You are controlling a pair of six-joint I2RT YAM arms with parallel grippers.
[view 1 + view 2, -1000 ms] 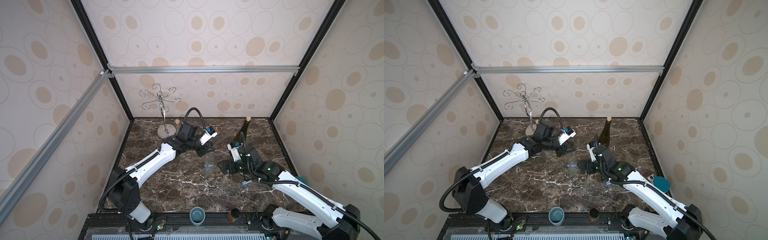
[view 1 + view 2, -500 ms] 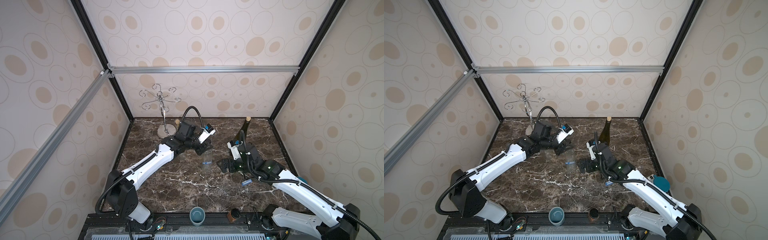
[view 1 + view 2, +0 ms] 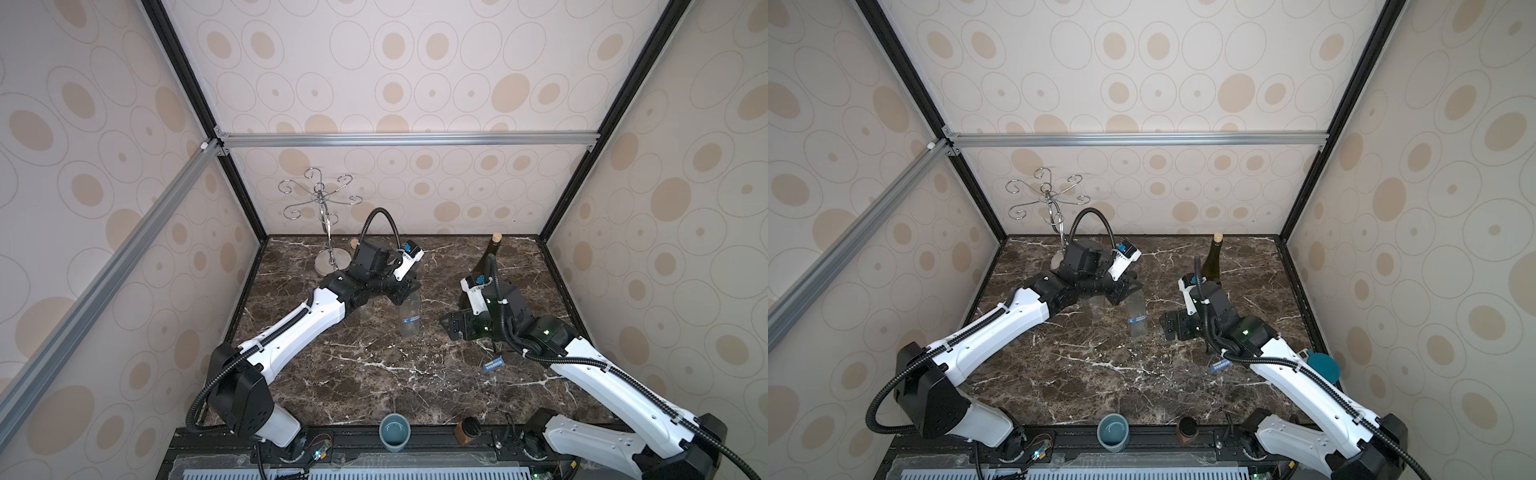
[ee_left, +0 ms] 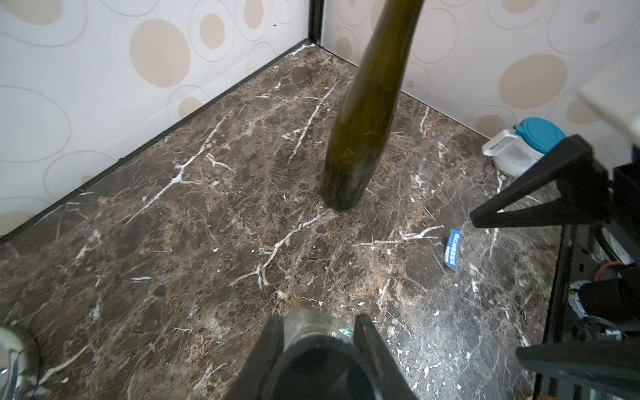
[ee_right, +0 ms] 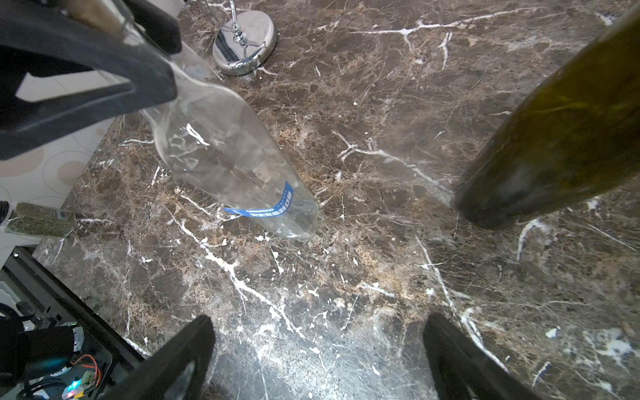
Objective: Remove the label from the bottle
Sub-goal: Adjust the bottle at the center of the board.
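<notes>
Three bottles are at the marble desk [image 3: 374, 374]. One clear bottle [image 3: 409, 316] is near the middle with its base off the desk. The left tool [image 4: 319, 322] is clamped on its top, one black finger [image 4: 268, 349] on each side of the neck. A blue label [image 5: 273, 207] wraps the clear bottle low down, just above the base.

The right tool [image 5: 318, 322] hangs over the desk with its jaws spread wide and nothing between them. It sits just to the right of the clear bottle and is not touching it. The green bottle [image 3: 486, 266], corked and upright, stands right behind the right wrist, between that arm and the back wall. In the right wrist view it fills the side opposite the clear bottle.

A loose blue strip [image 3: 493, 365] lies flat on the desk beside the right forearm, well apart from all the bottles. Another clear bottle, corked, stands behind the left wrist, just beside the held one. At the back left corner is a chrome wire stand [image 3: 328, 232]. A teal cup [image 3: 394, 430] and a brown cup [image 3: 468, 428] stand at the front edge. A white tub [image 4: 519, 156] with a teal lid stands by the right wall.
</notes>
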